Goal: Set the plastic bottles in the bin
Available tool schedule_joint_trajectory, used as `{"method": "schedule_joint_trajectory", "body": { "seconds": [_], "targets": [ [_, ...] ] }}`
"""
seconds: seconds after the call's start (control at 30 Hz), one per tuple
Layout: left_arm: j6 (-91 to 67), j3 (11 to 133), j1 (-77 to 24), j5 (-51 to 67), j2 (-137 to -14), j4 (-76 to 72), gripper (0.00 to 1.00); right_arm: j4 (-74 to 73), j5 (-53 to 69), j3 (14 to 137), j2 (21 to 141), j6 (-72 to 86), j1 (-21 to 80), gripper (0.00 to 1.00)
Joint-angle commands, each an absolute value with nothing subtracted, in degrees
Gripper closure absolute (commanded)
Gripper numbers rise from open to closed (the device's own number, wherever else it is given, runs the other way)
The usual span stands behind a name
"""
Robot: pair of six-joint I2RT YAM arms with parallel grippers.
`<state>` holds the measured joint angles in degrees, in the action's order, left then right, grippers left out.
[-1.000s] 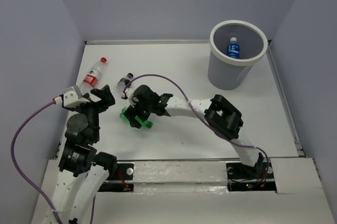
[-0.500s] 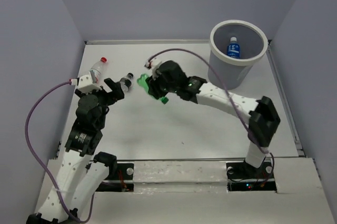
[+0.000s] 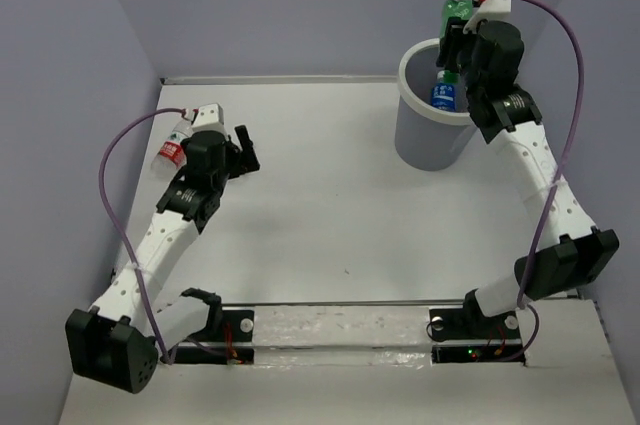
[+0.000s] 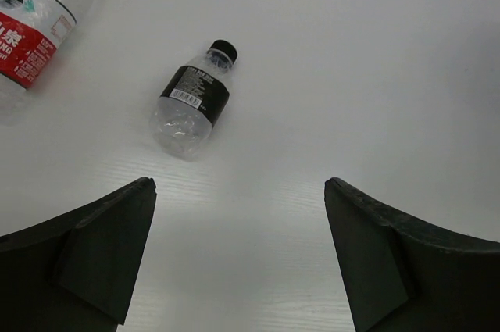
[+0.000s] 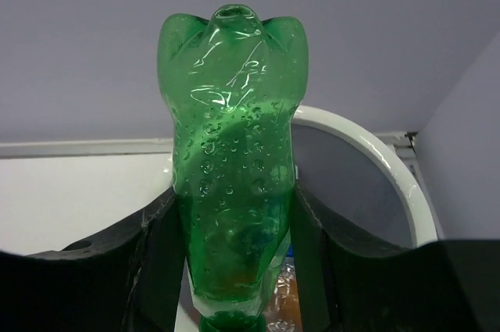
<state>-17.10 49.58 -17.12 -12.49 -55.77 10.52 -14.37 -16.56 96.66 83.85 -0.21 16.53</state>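
Far left on the table: red-labelled bottle, lying flat. Just right of it, black-labelled bottle, also flat, cap pointing away. Left gripper spread wide, fingers holding nothing, short of the black-labelled bottle and apart from it. Far right, over the bin: right gripper clamped on the green bottle, base end sticking out past the fingertips. Inside the bin, blue-labelled bottle.
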Motion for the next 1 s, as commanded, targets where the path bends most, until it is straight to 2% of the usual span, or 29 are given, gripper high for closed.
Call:
{"method": "schedule_joint_trajectory", "body": {
  "seconds": [0.0, 0.03, 0.07, 0.13, 0.2, 0.4, 0.73, 0.83, 0.97],
  "targets": [
    [-13.36, 53.08, -16.7, -16.87, -63.08, 10.45, 0.01, -14.68, -16.88, 98.17, 88.85, -0.36, 11.18, 0.69],
    [-11.88, 54.65, -16.79, -17.4, -64.5, 11.16, 0.01, -14.68, -16.79, 98.0, 89.38, -0.18, 10.55, 0.66],
    [-11.34, 56.5, -16.79, -18.27, -67.47, 11.42, 0.01, -14.68, -16.7, 97.13, 89.73, 0.61, 9.33, 0.5],
    [-10.73, 58.09, -16.79, -20.38, -70.65, 12.04, 0.01, -14.68, -17.66, 96.07, 89.74, 2.81, 8.18, 0.28],
    [-9.67, 60.54, -16.79, -20.83, -75.82, 12.3, 0.01, -14.68, -17.58, 94.93, 89.39, 4.21, 7.39, 0.01],
    [-6.95, 66.53, -16.44, -22.23, -86.82, 15.73, 0.01, -14.42, -8.91, 93.17, 82.2, 7.28, 7.38, 0.0],
    [-5.1, 66.53, -11.61, -18.55, -94.92, 14.5, 0.01, -10.55, 8.17, 82.1, 67.07, 15.02, 7.38, 0.0],
    [-4.66, 67.76, -10.2, -14.26, -96.85, 13.71, 0.01, -8.79, 15.18, 78.58, 63.55, 17.13, 8.86, 0.0],
    [-2.9, 70.57, -10.11, -8.03, -100.71, 13.8, 0.01, -8.35, 16.17, 76.03, 61.79, 16.7, 14.58, 0.0]
  ]
}}
